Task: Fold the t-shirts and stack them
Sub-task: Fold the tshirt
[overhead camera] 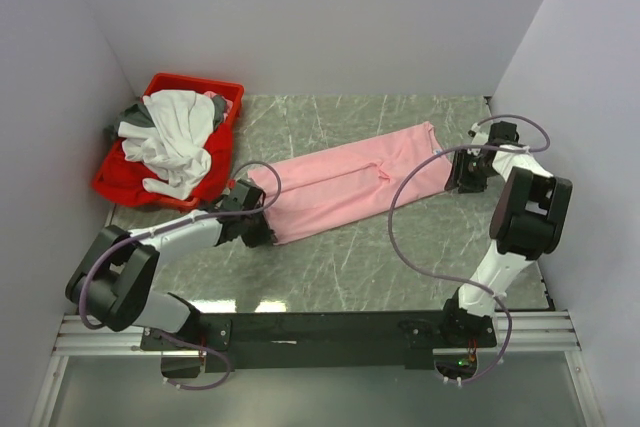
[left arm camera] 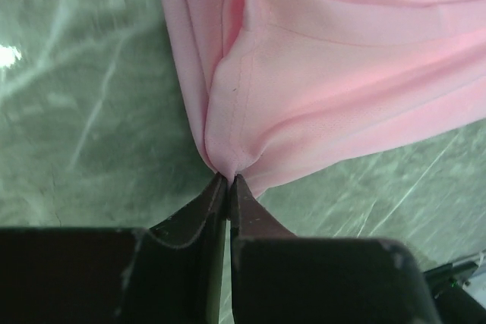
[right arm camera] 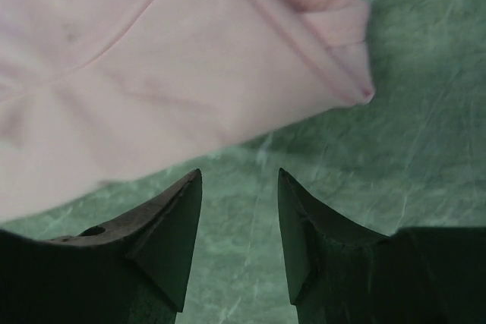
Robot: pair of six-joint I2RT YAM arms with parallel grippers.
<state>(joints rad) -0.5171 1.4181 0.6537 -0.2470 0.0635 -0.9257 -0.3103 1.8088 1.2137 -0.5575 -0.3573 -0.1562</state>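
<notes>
Though half-hidden, t-shirt [left arm camera: 342, 73] likely in left claw [left arm camera: 228, 179].

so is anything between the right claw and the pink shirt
Nothing visible. The right claw is open, and only a strip of bare table lies between its tips and the near edge of the pink shirt. The left claw is shut on the shirt's other end.

Top view: high behind arm bases [overhead camera: 455, 322], looking down on whole table [overhead camera: 330, 267]. 2 wrist views: close-up, each on 1 end of pink t-shirt [overhead camera: 350, 182], shared with top.
</notes>
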